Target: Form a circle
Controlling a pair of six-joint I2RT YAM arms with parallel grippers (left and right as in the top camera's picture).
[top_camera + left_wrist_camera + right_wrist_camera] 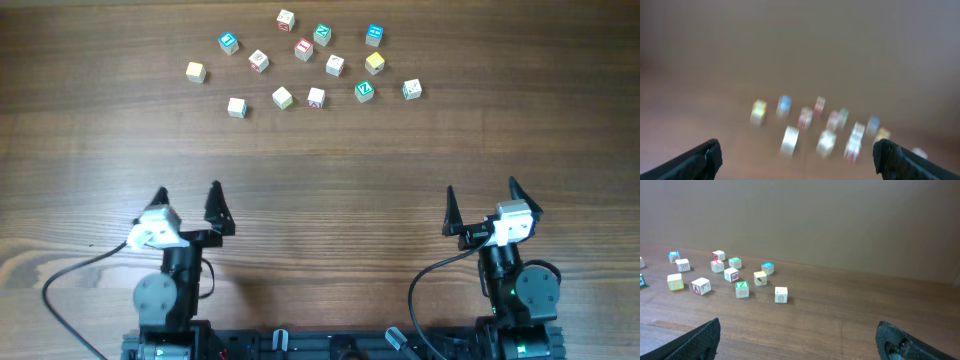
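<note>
The letter cubes (316, 97) lie scattered at 12 o'clock on the counter (320, 170), green Z cube (364, 91) at 1 o'clock, no circle yet, and both left fingers (217, 205) and right fingers (451, 212) stand wide apart, empty

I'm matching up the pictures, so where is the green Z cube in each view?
Overhead: green cube, lower row of cubes, second from right.
Left wrist: too blurred to pick it out.
Right wrist: green cube, left of centre, near the front.
Landmark: the pale cube just right of it in both sharp views.
</note>
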